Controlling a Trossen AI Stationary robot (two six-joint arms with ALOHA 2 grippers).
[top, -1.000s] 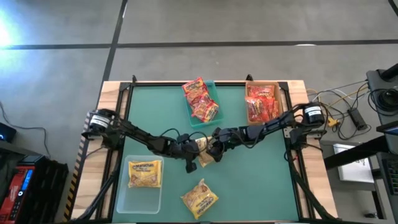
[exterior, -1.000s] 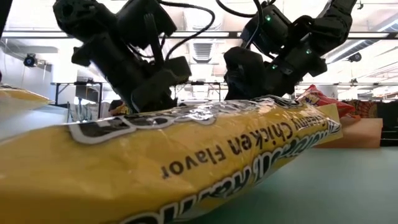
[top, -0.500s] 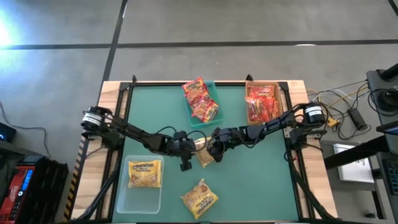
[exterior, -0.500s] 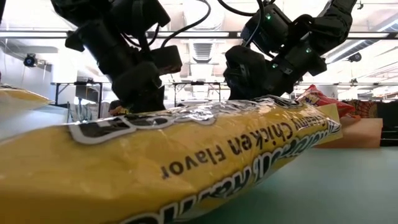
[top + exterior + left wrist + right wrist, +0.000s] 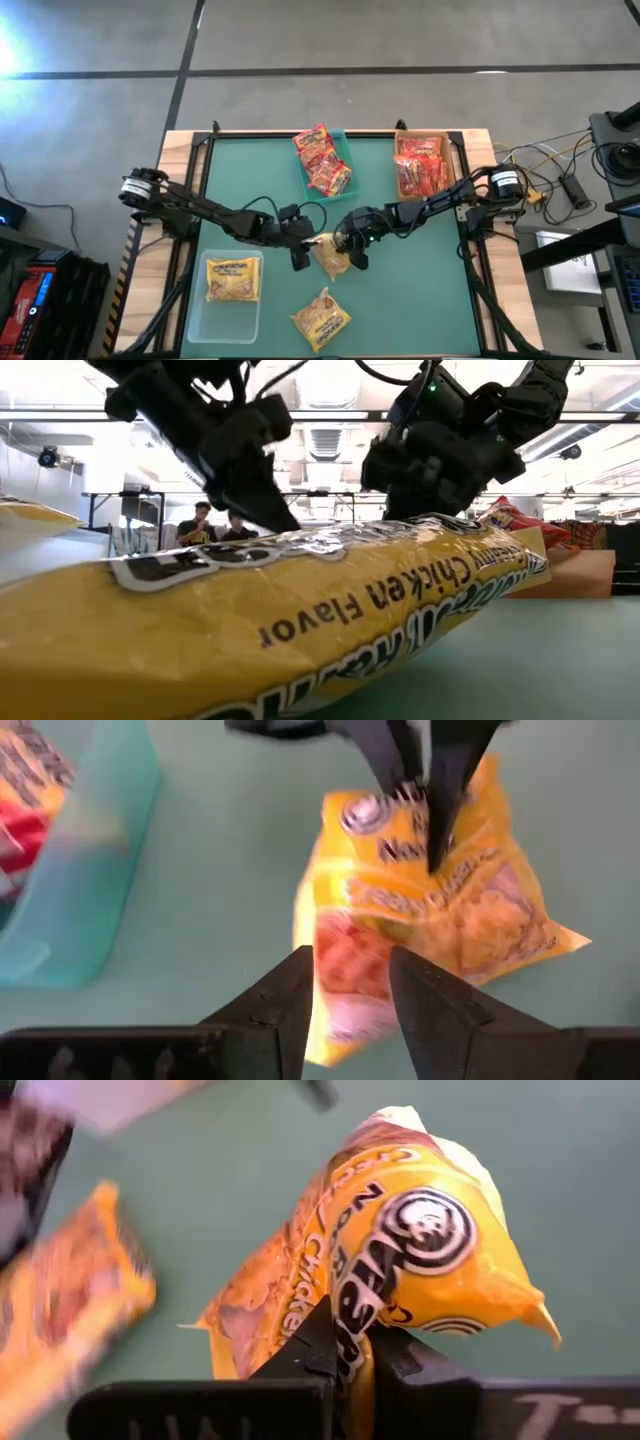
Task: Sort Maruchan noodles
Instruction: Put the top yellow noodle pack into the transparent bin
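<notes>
A yellow Maruchan noodle packet (image 5: 330,258) hangs at the middle of the green table, with my right gripper (image 5: 352,250) shut on it. My left gripper (image 5: 350,990) stands open just left of it, and the packet (image 5: 430,910) lies beyond its fingertips. A second yellow packet (image 5: 320,318) lies flat near the front edge and fills the low view (image 5: 300,620). A third yellow packet (image 5: 232,278) lies in the clear bin (image 5: 200,315). Red packets fill the teal bin (image 5: 343,143) and the tan bin (image 5: 400,185). My right gripper pinches the yellow packet's side, across the brand name, between its two fingers. It comes from the table's right, slanting down. The packet (image 5: 400,1250) reaches away from the fingers, crumpled. Whether its far end touches the table does not show.
The teal and tan bins stand at the far edge, the clear bin at the near left corner. Bare green table lies to the right of the middle. Two people show far behind the table in the low view (image 5: 220,525).
My left gripper has let go of the yellow packet and risen. My right gripper has rolled at the wrist and shut on the packet without shifting place. The packet has turned and now lies a little nearer the front edge.
</notes>
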